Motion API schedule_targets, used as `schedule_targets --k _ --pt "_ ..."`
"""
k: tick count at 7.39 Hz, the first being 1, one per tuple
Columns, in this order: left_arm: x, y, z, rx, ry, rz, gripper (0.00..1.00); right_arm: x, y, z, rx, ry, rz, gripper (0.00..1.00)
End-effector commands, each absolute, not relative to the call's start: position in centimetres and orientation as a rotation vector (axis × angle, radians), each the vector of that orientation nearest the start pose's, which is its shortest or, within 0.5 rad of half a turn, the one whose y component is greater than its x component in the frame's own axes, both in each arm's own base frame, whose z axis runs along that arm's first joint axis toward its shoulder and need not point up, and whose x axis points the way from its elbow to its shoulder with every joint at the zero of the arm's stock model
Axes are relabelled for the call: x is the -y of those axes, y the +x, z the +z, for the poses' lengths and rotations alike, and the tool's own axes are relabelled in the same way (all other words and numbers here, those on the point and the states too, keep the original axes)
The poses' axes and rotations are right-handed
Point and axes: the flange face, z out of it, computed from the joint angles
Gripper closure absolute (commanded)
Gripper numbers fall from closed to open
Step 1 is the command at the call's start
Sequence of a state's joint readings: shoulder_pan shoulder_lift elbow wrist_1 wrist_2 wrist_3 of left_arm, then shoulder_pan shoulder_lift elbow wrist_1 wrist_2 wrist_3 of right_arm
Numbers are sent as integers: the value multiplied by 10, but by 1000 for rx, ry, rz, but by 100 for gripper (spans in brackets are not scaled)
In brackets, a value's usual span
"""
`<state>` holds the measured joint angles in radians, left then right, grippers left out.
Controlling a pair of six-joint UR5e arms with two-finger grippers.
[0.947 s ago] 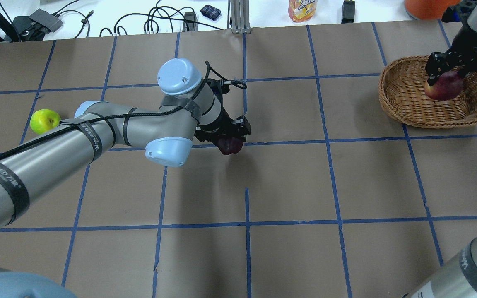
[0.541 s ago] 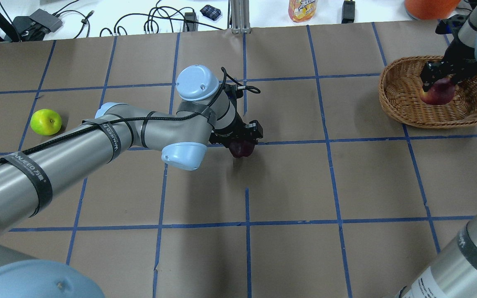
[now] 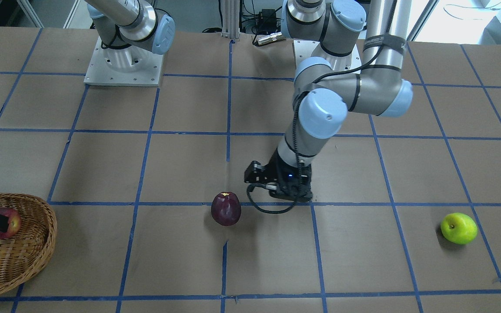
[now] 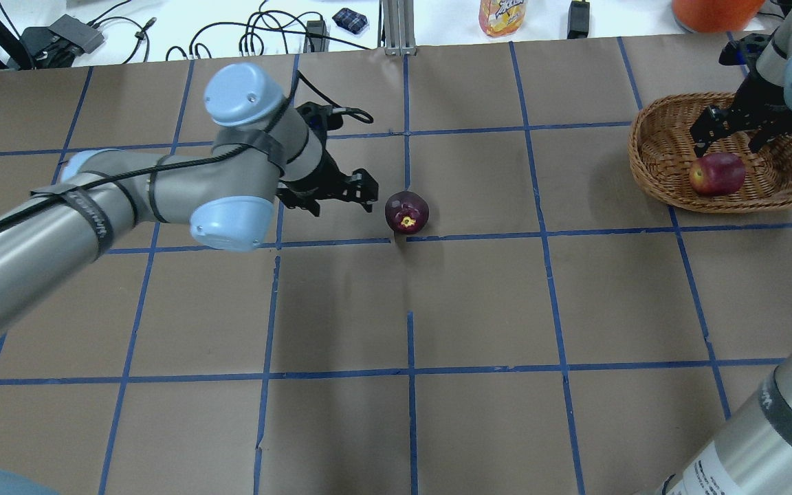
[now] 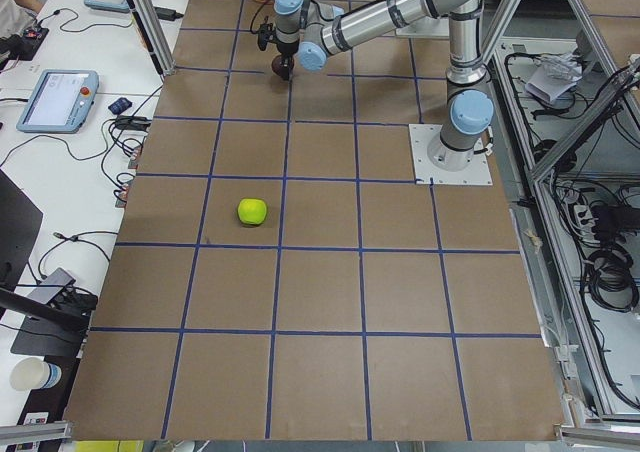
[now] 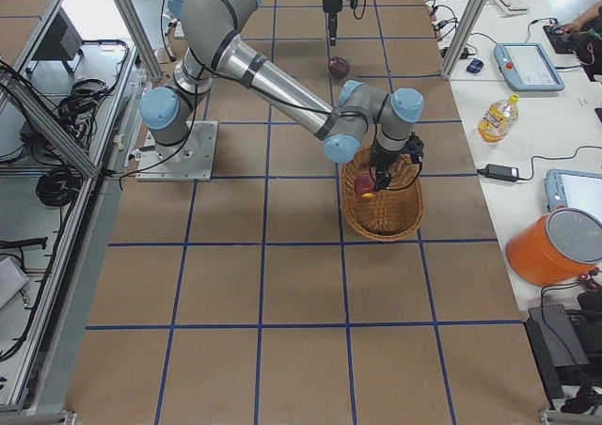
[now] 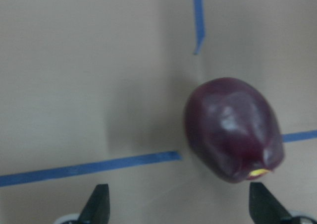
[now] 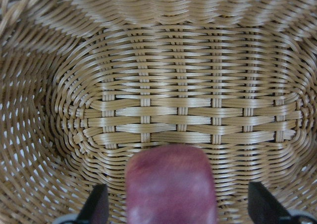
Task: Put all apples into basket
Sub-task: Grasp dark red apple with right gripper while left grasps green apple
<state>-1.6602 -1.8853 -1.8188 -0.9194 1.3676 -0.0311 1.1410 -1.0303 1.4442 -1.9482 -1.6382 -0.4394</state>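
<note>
**Entry: two sets of fingers clear of fruit; one apple binned, two out**

- **Left fingers** (image 7: 98, 206): spread and empty, low over the brown paper worktop with blue tape grid (image 4: 478, 302). The dark maroon round apple (image 4: 407, 212) lies on its side just ahead of them, toward the right-hand finger and not between the two.
- **Right fingers** (image 8: 95, 206): spread and released, hanging just above the red apple with a yellowish patch (image 4: 717, 174), which rests inside the oval woven wicker basket (image 4: 635, 155).
- **Handling, judged:** lift the right fingers straight up past the rim before swinging away. Draw the left fingers off level, since a nudge could roll the maroon apple.
- **Left arm:** forearm reaching to mid-worktop, wrist bent downward.
- **Right arm:** stretched to the basket, wrist pointing down.
- **Outstanding:** the bright yellow-green apple (image 3: 459, 228), well apart on the robot's left side.
</note>
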Motion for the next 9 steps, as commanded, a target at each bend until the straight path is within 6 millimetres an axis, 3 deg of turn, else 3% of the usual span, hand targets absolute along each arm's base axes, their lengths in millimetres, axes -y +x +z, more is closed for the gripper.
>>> schedule_targets --k 1,2,3,4,6,7,8,9 --pt "569 -55 296 -3245 146 -113 0 655 -118 327 -3148 1 95 0" --pt "577 9 303 -3212 141 -148 0 647 -47 358 -3092 105 101 0" --pt "585 53 306 -3210 115 -139 0 646 32 367 -3043 230 93 0" --pt "597 91 311 -3206 216 -127 0 641 110 365 -2990 316 104 0" --pt "605 183 314 -3267 112 17 0 633 203 356 -2908 479 71 0" --pt "610 212 302 -3301 108 51 0 630 247 343 -2911 438 52 0" --pt "615 246 284 -3312 134 57 0 629 282 319 -2918 436 33 0" --pt "621 273 269 -3317 149 57 0 630 300 292 -2915 467 46 0"
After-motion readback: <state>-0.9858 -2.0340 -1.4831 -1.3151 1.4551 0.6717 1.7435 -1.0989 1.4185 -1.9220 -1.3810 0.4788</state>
